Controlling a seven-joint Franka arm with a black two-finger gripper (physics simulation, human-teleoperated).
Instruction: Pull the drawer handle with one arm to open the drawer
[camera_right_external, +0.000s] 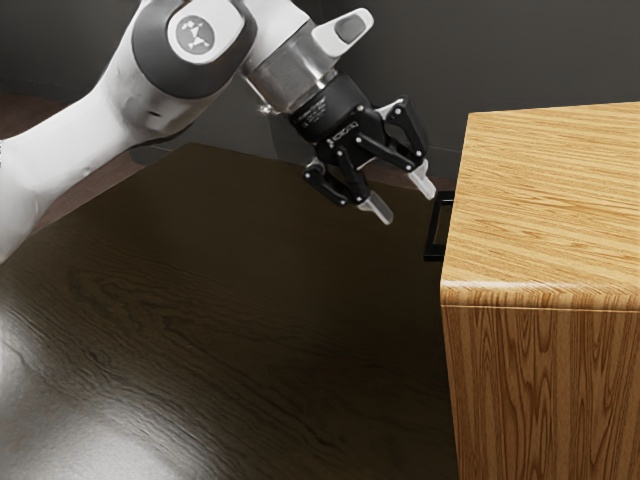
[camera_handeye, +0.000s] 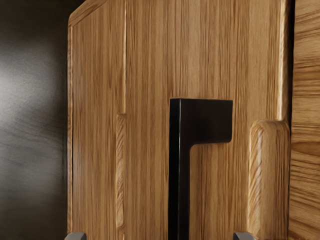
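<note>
At the exterior view's right, past a dark wood-grain tabletop (camera_right_external: 200, 340), stands a light oak cabinet (camera_right_external: 545, 200), with a black bar handle (camera_right_external: 437, 225) projecting from the face toward the arm. Black two-finger gripper (camera_right_external: 402, 198): fingers spread, grasping nothing, just beside the handle, apart from it. Wrist view: handle (camera_handeye: 179, 170) against the oak drawer front (camera_handeye: 145, 100), midway between the two fingertips (camera_handeye: 75, 235).

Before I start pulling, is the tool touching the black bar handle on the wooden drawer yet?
Apart. In the wrist view, bare wood shows between the black bar handle and each grey fingertip of the open tool.
</note>
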